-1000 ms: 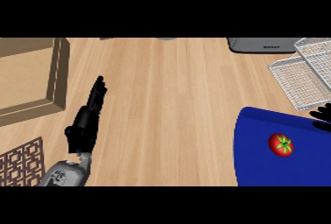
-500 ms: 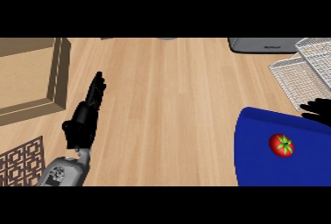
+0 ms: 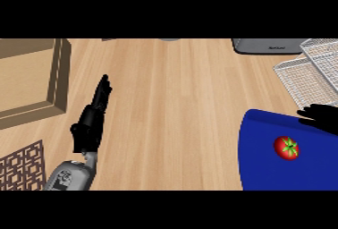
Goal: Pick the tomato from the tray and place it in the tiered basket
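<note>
The tomato (image 3: 286, 148) lies on the blue tray (image 3: 264, 170) at the table's right edge, toward the near corner, and nothing touches it yet. Over the last second the right hand (image 3: 321, 117) has crept in from the right edge toward the tray's far rim, showing more of itself with each step, while the tomato has not stirred. That reads as the start of the reach: the pick is still ahead and no part of the task is done. The hand now hangs over the tray's far right corner, and the tomato sits nearer the table's front edge than the hand, close by but apart from it. Enough of the hand shows that I can tell its fingers are stretched out open, not curled. The wire basket (image 3: 310, 67) stands at the far right corner of the table, beyond the tray. The left hand (image 3: 92, 120) is held edge-on above the table well to the left, fingers straight and together, pointing at the far edge, idle as before.
</note>
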Controlling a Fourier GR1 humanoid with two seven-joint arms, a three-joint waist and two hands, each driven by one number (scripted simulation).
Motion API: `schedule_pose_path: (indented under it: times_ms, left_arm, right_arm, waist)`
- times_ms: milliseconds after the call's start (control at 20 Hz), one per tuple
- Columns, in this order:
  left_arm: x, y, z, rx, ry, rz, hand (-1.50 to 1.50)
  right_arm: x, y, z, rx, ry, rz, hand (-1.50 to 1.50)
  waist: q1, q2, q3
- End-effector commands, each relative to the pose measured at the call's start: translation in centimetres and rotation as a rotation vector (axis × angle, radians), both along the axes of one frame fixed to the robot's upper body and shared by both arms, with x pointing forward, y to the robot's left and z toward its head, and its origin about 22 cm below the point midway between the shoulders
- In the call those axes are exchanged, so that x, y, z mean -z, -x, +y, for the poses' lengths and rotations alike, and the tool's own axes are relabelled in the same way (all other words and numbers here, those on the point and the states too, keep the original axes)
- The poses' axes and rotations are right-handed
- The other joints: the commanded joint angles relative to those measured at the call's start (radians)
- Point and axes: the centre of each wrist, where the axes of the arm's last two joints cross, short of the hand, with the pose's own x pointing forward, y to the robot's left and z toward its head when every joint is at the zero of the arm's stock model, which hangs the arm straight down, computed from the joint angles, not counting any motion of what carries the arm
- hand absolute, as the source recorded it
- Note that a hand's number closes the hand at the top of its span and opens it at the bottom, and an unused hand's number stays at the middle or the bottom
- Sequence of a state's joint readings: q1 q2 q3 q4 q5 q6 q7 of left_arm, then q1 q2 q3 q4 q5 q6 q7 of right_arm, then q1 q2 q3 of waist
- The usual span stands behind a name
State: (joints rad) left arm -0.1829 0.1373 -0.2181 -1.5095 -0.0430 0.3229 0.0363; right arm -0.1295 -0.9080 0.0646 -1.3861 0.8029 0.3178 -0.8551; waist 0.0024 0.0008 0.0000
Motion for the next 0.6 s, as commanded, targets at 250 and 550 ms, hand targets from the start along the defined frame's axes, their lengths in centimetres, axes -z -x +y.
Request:
schedule_pose_path:
  times_ms: [250,550]
  left_arm:
    - [0.1,0.3,0.1,-0.005,-0.005,0.005,0.00]
    - [0.3,0.7,1.0,-0.016,0.008,-0.004,0.00]
  right_arm:
    - [0.8,0.2,2.0,-0.042,-0.029,0.091,-1.50]
    - [2.5,0.2,2.1,-0.046,0.007,0.112,-1.50]
  waist:
    - [-0.005,-0.002,0.000]
    - [-0.003,-0.001,0.000]
